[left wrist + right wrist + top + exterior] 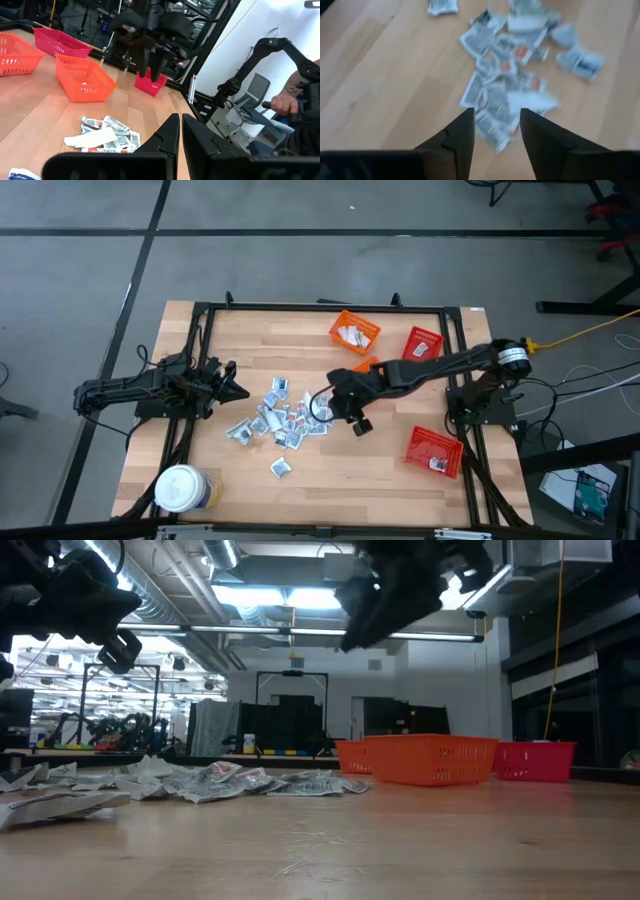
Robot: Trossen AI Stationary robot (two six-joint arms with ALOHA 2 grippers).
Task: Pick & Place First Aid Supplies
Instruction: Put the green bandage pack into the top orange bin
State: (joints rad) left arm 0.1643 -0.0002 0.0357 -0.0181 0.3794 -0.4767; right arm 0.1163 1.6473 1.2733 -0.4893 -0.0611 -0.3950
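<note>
Wooden butcher-block table (390,480) with a black frame around it, grey floor all round, and a big open workshop with ceiling lights behind it in the low view; the first aid supplies (283,418) sit in a loose heap near the middle of the table, a bit toward the left arm's side; they're small flat silvery-white sachets and packets, crinkly looking, with bits of blue and red print on them, some overlapping, some lying apart; one stray packet (280,468) lies on its own nearer the front edge; a white-lidded round jar (180,488) stands at the front left corner.

Right gripper (352,418) is reached out over the table, hanging above the right edge of the heap and not touching it; fingers (460,137) are partly spread with nothing between them, and the wrist view looks straight down past them onto the sachets. Left gripper (236,390) is parked just beside the heap's left side, fingers (167,135) pinched nearly together and holding nothing.

Orange basket (354,332) at the back already has a few white packets in it; one red basket (422,345) is right next to it and another red basket (435,451) is nearer the front right; a person's hand (282,102) shows off beyond the table in the left wrist view.
</note>
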